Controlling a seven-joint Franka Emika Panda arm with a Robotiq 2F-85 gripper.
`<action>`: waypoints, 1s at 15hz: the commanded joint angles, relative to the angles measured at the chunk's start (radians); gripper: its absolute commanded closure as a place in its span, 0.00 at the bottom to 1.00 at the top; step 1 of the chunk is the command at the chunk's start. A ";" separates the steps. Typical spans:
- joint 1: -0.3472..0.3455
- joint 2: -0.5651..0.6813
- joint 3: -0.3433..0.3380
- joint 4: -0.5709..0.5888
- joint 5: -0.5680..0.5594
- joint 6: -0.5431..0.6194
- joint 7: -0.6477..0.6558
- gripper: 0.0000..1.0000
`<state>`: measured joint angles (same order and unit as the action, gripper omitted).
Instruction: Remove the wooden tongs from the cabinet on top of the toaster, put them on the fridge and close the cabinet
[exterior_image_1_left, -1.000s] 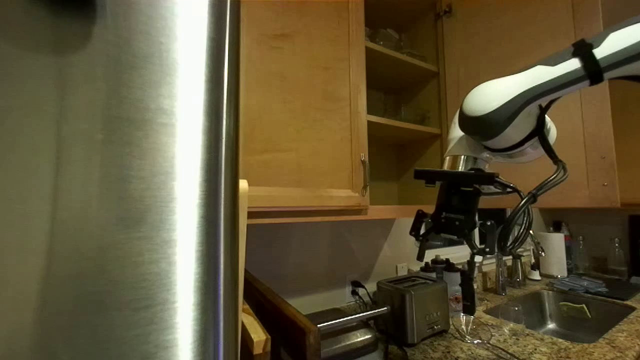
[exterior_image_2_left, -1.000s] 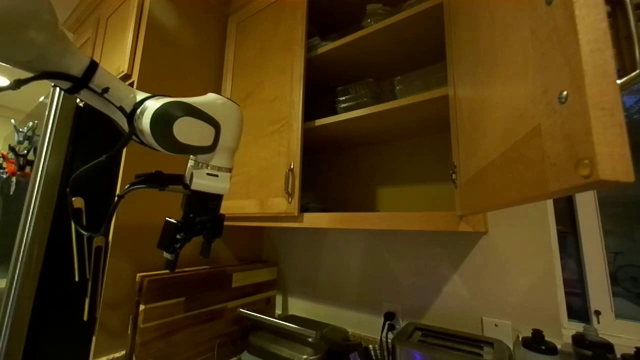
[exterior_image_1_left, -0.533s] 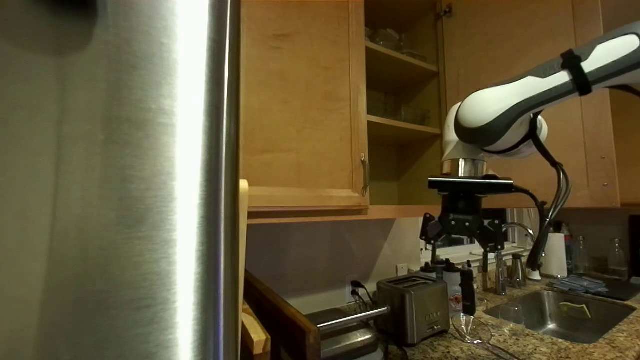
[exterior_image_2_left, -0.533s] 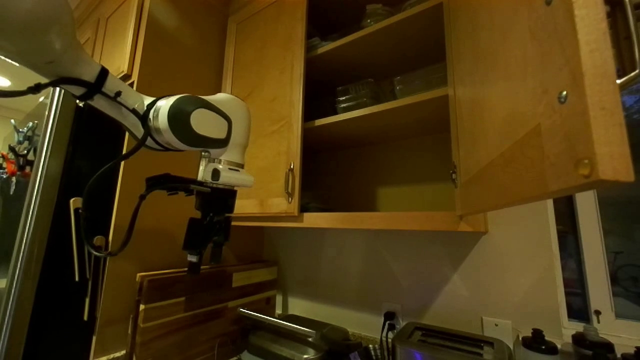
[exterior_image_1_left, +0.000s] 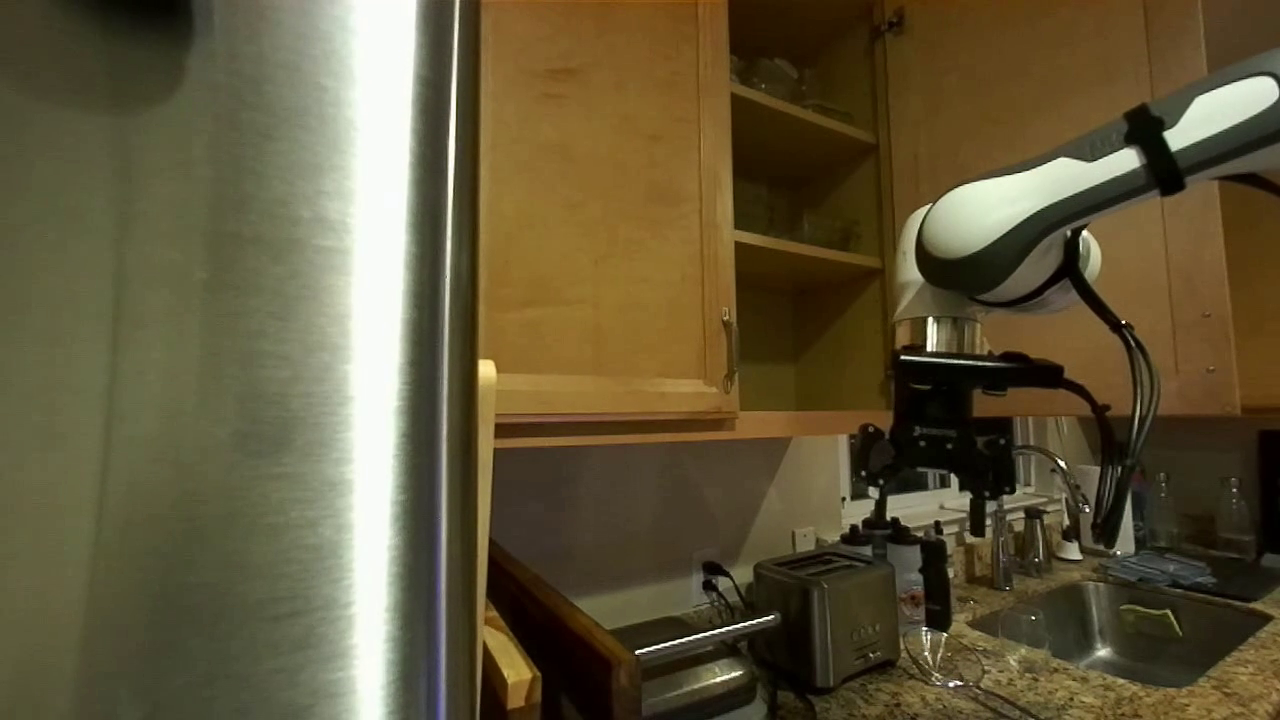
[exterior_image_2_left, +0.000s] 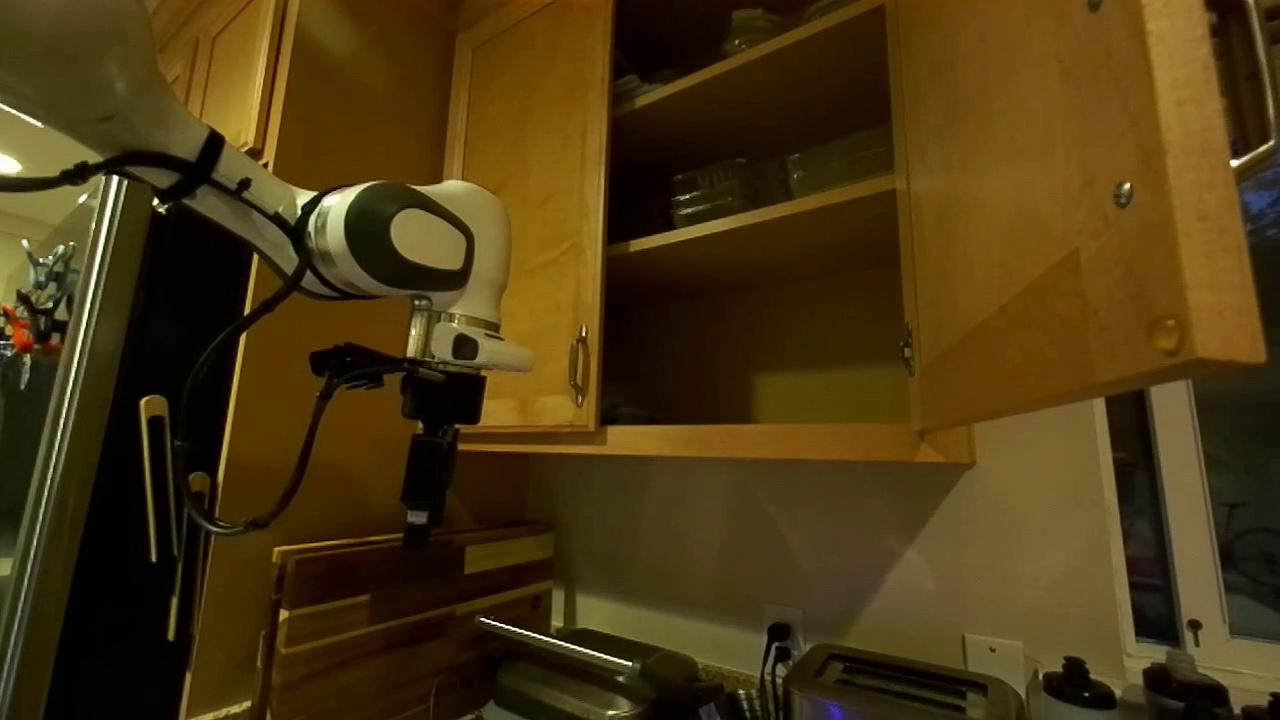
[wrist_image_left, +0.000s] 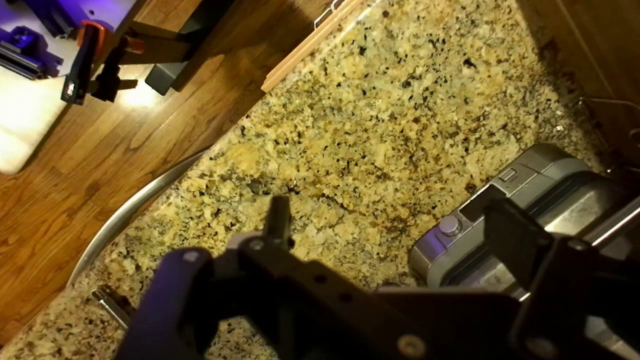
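The honey-coloured cabinet (exterior_image_1_left: 600, 200) has one door shut and its other door (exterior_image_2_left: 1050, 220) wide open, showing shelves (exterior_image_2_left: 760, 215). The steel toaster (exterior_image_1_left: 830, 615) stands on the counter below; its top shows in an exterior view (exterior_image_2_left: 900, 690). The fridge (exterior_image_1_left: 230, 400) fills one side, and its steel edge shows in an exterior view (exterior_image_2_left: 70, 420). Pale wooden tongs (exterior_image_2_left: 155, 440) hang at the fridge's dark side, with a second pale pair (exterior_image_2_left: 198, 490) partly behind the cable. My gripper (exterior_image_1_left: 928, 510) is open and empty, pointing down; in the wrist view it (wrist_image_left: 392, 215) is above the counter.
Wooden boards (exterior_image_2_left: 410, 600) stand upright under the gripper. A steel grill with a bar handle (wrist_image_left: 525, 220) sits on the granite counter (wrist_image_left: 390, 115). Bottles (exterior_image_1_left: 905, 570), a wire strainer (exterior_image_1_left: 940, 660) and the sink (exterior_image_1_left: 1090, 640) are beyond the toaster.
My gripper has turned from a tilt to upright and about its own axis, now edge-on in an exterior view. It has shifted slightly away from the hanging tongs. The cabinet looks unchanged.
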<state>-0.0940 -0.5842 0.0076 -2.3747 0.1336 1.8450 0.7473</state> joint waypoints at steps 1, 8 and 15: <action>-0.020 0.002 0.018 0.003 0.009 -0.004 -0.009 0.00; -0.027 -0.007 -0.006 0.006 -0.100 -0.009 -0.179 0.00; -0.061 -0.001 -0.104 0.033 -0.287 0.055 -0.600 0.00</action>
<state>-0.1462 -0.5810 -0.0575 -2.3541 -0.1099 1.8672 0.2940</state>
